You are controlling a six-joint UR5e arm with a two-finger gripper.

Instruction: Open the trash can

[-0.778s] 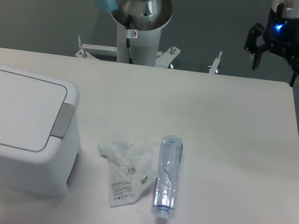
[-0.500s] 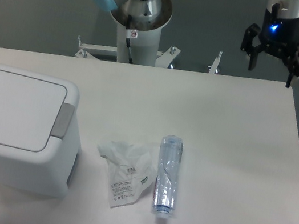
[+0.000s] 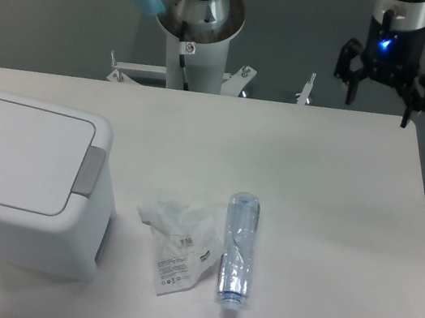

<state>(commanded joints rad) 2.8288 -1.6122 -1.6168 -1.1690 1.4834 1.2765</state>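
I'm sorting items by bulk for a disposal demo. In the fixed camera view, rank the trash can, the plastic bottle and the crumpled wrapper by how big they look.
1. trash can, by far the largest.
2. and 3. plastic bottle and crumpled wrapper: the bottle is longer, the wrapper wider; too close to rank.

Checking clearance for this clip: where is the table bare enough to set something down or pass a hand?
The widest bare stretch is the right half of the table, between the bottle and the right edge. The back strip behind the trash can is also bare. It is crowded front-centre, where the crumpled wrapper lies between bin and bottle. The open pincer hangs over the far right corner.
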